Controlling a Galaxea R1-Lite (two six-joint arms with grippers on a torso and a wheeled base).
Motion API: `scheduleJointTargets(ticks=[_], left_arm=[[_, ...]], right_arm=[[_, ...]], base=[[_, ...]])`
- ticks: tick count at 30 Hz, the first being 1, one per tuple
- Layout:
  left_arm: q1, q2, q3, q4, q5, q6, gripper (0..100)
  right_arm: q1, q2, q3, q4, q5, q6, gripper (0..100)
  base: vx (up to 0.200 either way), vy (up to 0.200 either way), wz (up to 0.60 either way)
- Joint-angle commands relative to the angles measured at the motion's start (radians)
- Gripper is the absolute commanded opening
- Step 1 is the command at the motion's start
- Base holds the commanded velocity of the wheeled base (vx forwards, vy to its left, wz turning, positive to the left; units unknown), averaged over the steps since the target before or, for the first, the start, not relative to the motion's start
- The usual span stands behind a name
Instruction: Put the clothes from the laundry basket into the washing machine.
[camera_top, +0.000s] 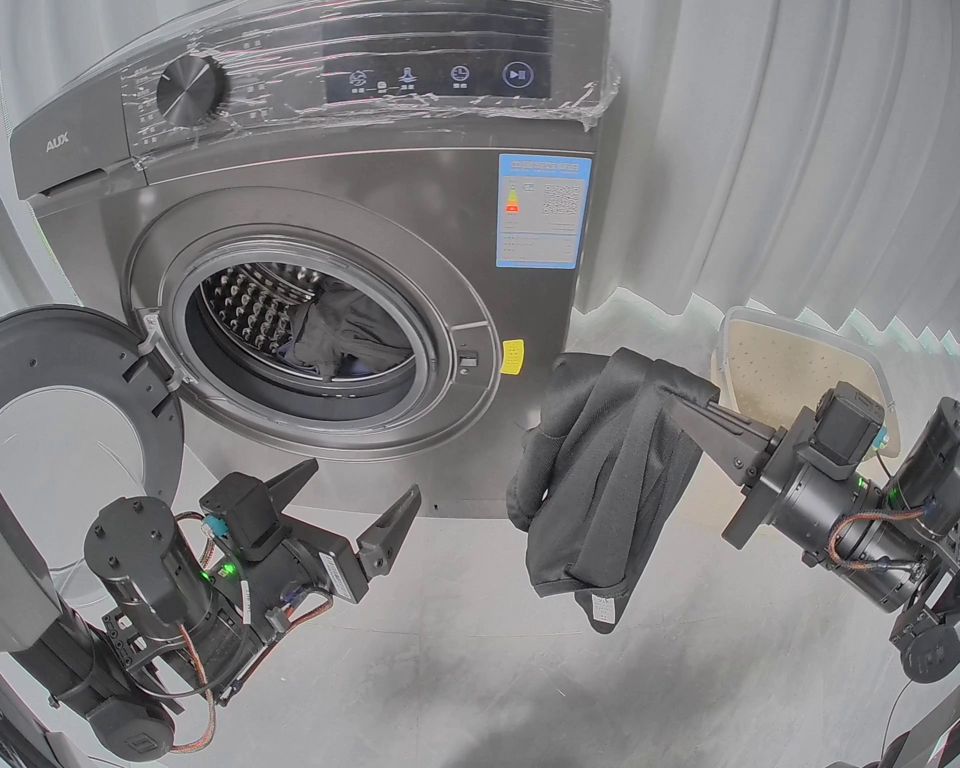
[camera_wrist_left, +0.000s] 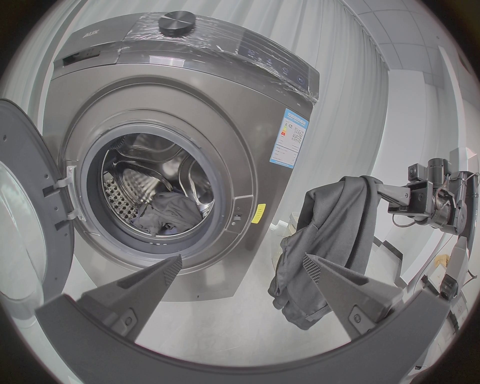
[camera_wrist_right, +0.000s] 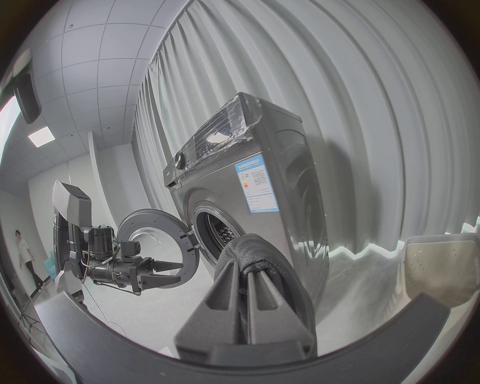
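The washing machine (camera_top: 420, 190) is metallic dark grey, with a blue-edged white label (camera_top: 543, 210) and a yellow sticker (camera_top: 512, 356). The garment (camera_top: 610, 470) is charcoal grey. The laundry basket (camera_top: 800, 370) is cream, dotted with tiny holes. The curtain (camera_top: 780, 150) is white.

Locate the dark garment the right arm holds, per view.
Head: dark garment hangs right of the drum opening, below the blue label.
Left wrist: dark garment hangs beyond the blue label.
Right wrist: dark garment bunched in the closed jaws.
Shared landmark: the blue label.
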Motion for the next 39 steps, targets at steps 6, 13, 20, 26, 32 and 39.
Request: scheduleJointTargets(ticks=[6, 13, 20, 26, 32, 39], left_arm=[[0.0, 0.003, -0.001, 0.0, 0.0, 0.0, 100], [0.0, 0.003, 0.004, 0.0, 0.0, 0.0, 100], [0.0, 0.003, 0.002, 0.0, 0.0, -0.006, 100], [0.0, 0.003, 0.004, 0.0, 0.0, -0.006, 100], [0.0, 0.003, 0.004, 0.0, 0.0, -0.005, 100], [0.0, 0.003, 0.002, 0.0, 0.0, -0.003, 100]], right_arm=[[-0.001, 0.012, -0.002, -0.002, 0.0, 0.001, 0], [-0.001, 0.018, -0.007, -0.003, 0.0, 0.003, 0], [-0.001, 0.02, -0.007, -0.003, 0.0, 0.003, 0], [-0.001, 0.022, -0.007, -0.003, 0.0, 0.003, 0], [-0.001, 0.028, -0.008, -0.003, 0.0, 0.003, 0], [-0.001, 0.028, -0.008, -0.005, 0.0, 0.003, 0]], base=[[-0.2, 0.0, 0.0], [-0.086, 0.0, 0.0], [0.0, 0.143, 0.0], [0.0, 0.2, 0.0], [0.0, 0.2, 0.0], [0.0, 0.114, 0.0]])
